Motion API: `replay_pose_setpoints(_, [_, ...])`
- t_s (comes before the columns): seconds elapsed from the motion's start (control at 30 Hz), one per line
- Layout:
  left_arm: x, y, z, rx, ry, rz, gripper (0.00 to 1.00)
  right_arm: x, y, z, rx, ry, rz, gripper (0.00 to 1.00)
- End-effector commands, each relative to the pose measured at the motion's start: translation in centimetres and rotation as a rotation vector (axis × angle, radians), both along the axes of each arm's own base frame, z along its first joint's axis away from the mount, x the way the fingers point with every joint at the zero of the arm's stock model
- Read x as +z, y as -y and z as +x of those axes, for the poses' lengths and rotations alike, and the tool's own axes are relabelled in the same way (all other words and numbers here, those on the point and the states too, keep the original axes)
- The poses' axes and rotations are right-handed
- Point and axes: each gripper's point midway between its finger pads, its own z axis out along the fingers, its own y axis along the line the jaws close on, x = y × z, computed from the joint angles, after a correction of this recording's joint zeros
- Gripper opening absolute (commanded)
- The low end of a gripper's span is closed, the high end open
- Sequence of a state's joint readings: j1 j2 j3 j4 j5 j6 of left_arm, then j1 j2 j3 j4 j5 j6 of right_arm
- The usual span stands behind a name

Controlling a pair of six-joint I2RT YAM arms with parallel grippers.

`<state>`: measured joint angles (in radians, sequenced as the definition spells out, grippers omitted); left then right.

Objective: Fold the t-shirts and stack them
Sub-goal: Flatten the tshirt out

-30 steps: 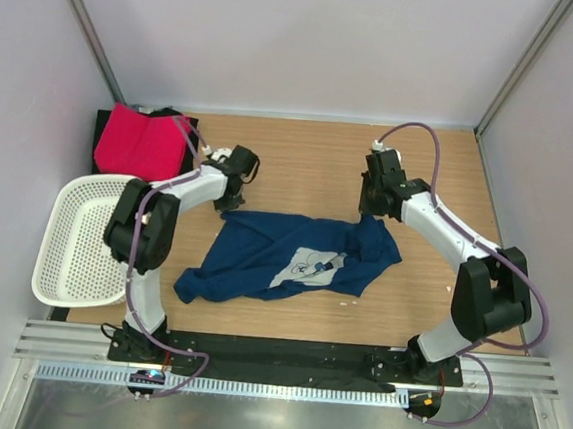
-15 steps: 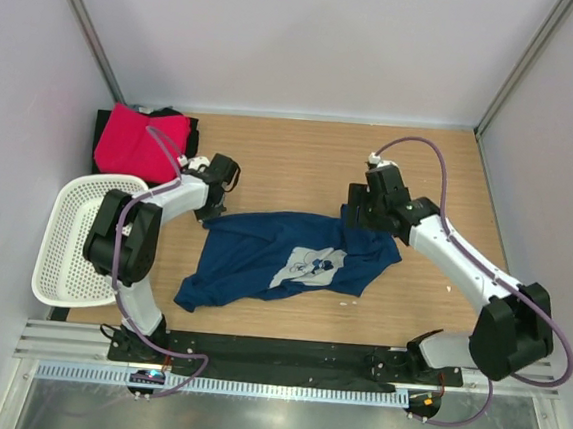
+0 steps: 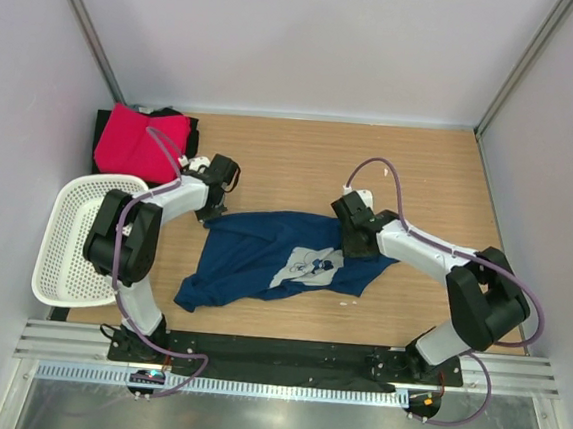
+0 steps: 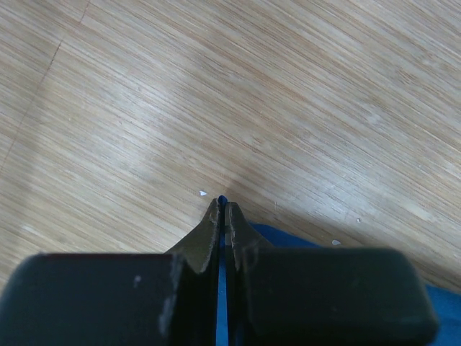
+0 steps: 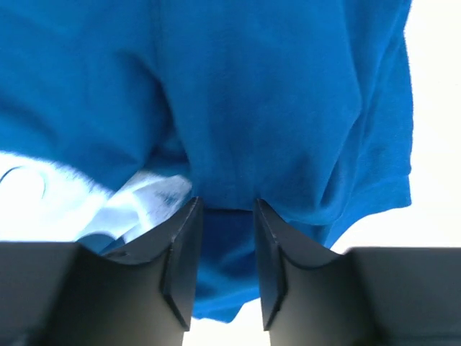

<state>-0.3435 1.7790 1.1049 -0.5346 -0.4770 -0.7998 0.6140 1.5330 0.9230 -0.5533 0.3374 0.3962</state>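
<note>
Navy cloth is held at one end. The navy t-shirt (image 3: 283,259) is spread, rumpled, on the wooden table (image 3: 301,161) between the two claws, with its white print facing up. The left claw (image 4: 223,213) is closed almost completely, and only a thin sliver of the shirt's blue edge is seen between its fingers. Bare wood is seen ahead of its tips. The right claw (image 5: 227,238) is kept narrowly apart, and a thick fold of the same shirt lies in the gap, with the white print close beside one finger. A pink-red t-shirt (image 3: 137,139) is laid on a black t-shirt (image 3: 103,118) beyond the left claw, at the far corner. A white basket (image 3: 68,246) is placed outside that arm, apart from the claw.
</note>
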Motion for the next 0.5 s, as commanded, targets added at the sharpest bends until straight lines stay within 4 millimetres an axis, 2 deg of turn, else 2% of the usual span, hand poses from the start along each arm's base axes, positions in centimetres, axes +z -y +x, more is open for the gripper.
replay_pose_setpoints(0.0, [1.5,-0.1,0.9,0.0,0.064,-0.013,0.0,0.8,-0.5,2.3,-0.028,0.096,0.01,0.39])
replay_pose_setpoints(0.03, [1.5,0.0,0.9,-0.002,0.062,-0.012,0.0,0.3,-0.7,2.4,-0.023,0.085,0.005,0.39])
replay_pose_setpoints(0.1, [1.4,0.0,0.8,-0.004,0.059,-0.012,0.0,0.0,-0.9,2.8,-0.02,0.089,0.004,0.53])
replay_pose_setpoints(0.2, [1.3,0.0,0.8,-0.004,0.058,-0.016,0.0,-0.8,-0.7,3.1,-0.024,0.085,-0.025,0.64])
replay_pose_setpoints(0.23, [1.3,0.1,0.8,-0.007,0.059,-0.019,0.0,-0.8,-0.7,3.2,-0.026,0.085,-0.024,0.71])
replay_pose_setpoints(0.3, [1.3,0.0,0.8,-0.009,0.059,-0.016,0.0,-1.3,-1.0,3.2,-0.022,0.08,-0.013,0.73])
replay_pose_setpoints(0.33, [1.2,0.0,0.8,-0.008,0.058,-0.014,0.0,-1.4,-1.0,3.3,-0.025,0.085,-0.012,0.69])
replay_pose_setpoints(0.43, [1.3,0.1,0.9,-0.011,0.059,-0.015,0.0,-1.2,-0.6,3.8,-0.044,0.106,-0.04,0.49])
replay_pose_setpoints(0.47, [1.4,0.1,0.9,-0.016,0.059,-0.016,0.0,-1.0,-0.2,3.7,-0.052,0.105,-0.056,0.28])
